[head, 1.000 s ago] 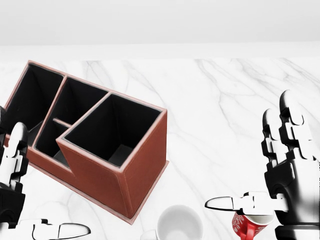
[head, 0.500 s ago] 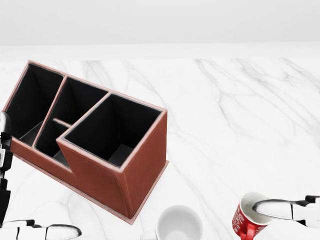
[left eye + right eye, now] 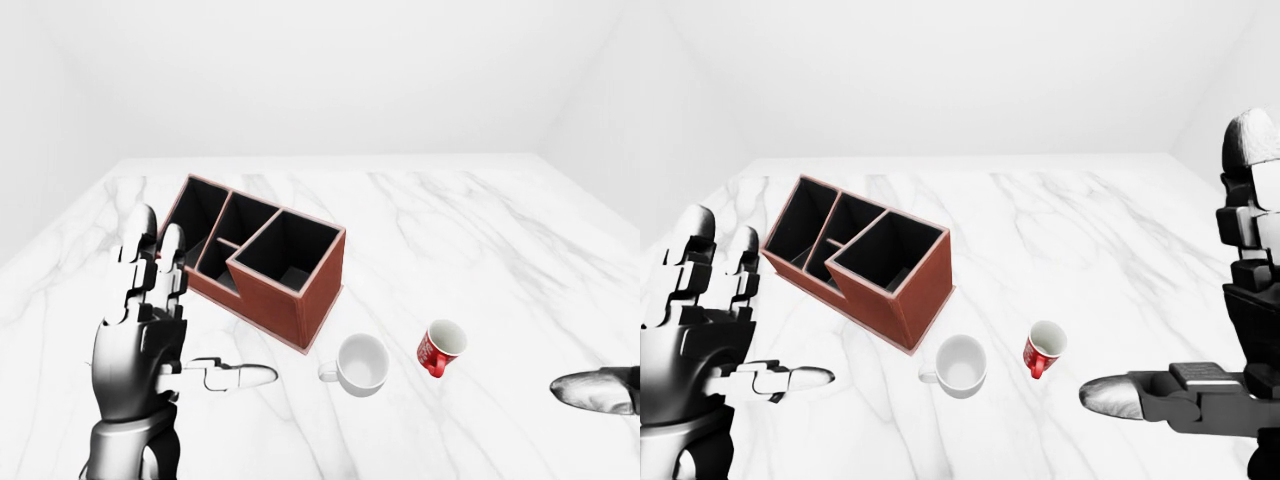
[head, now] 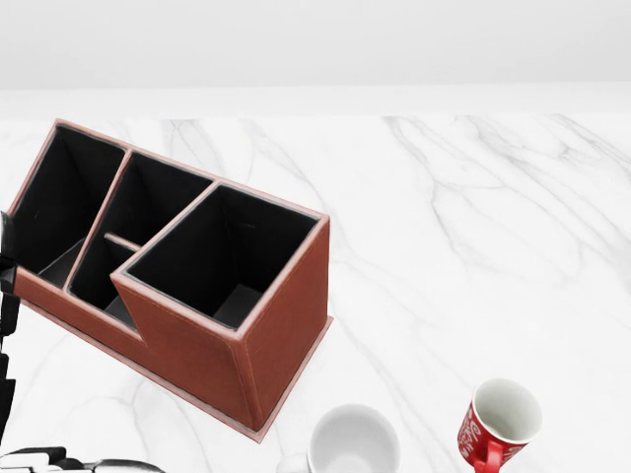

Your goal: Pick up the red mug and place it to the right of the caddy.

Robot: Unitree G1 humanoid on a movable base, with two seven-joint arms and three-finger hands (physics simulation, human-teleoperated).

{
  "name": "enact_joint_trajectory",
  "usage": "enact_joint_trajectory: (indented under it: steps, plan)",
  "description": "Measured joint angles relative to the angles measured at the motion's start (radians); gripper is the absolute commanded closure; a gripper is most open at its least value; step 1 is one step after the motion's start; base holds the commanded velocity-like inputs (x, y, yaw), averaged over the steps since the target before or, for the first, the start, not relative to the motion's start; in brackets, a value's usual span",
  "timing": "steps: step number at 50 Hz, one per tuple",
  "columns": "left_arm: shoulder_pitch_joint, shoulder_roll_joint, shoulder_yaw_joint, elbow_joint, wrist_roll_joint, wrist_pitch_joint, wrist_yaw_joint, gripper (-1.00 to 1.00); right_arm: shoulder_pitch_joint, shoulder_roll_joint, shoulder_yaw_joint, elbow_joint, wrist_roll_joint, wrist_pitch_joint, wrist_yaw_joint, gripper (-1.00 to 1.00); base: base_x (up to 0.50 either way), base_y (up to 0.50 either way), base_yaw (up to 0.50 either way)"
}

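The red mug (image 4: 500, 422) stands on the white marble table (image 4: 473, 217), below and to the right of the brown caddy (image 4: 286, 325), with bare table between them. The caddy has several black compartments and lies turned at an angle. My right hand (image 3: 1170, 260) is open and empty, to the right of the mug and apart from it; only its thumb tip shows in the left-eye view (image 3: 595, 390). My left hand (image 3: 205, 300) is open and empty, fingers upright, at the caddy's left end. Nothing touches the mug.
A white mug (image 4: 353, 441) stands just below the caddy's right corner, left of the red mug. The table's far edge meets a plain white wall (image 3: 330, 80). Bare marble stretches to the right of the caddy.
My right hand has withdrawn from over the red mug, out of the head view at the lower right, uncovering the mug. My left hand has moved further out of the head view at the left edge. The mug stays put.
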State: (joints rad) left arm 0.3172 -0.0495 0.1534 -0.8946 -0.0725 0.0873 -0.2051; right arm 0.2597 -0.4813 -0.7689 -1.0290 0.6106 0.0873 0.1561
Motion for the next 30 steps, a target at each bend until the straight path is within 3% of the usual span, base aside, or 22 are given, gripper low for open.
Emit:
enact_joint_trajectory:
  steps: [4,9,17,30]
  plan:
    - [0.001,-0.002,0.004,-0.008,-0.003,0.0,-0.002,-1.0,-0.021,0.026,0.055,-0.007,-0.153,0.0,0.108,-1.0,0.0,0.0,0.0]
    - [0.001,-0.003,0.016,-0.015,-0.008,0.0,-0.008,-1.0,-0.034,0.099,0.145,0.051,-0.443,0.0,0.293,-1.0,0.0,0.0,0.0]
    - [0.002,-0.009,0.03,-0.025,-0.011,0.0,-0.017,-1.0,-0.074,0.223,0.204,0.131,-0.785,0.0,0.526,-1.0,0.0,0.0,0.0]
    - [0.003,-0.015,0.045,-0.036,-0.015,0.0,-0.027,-1.0,-0.108,0.313,0.226,0.221,-1.025,0.0,0.542,-1.0,0.0,0.0,0.0]
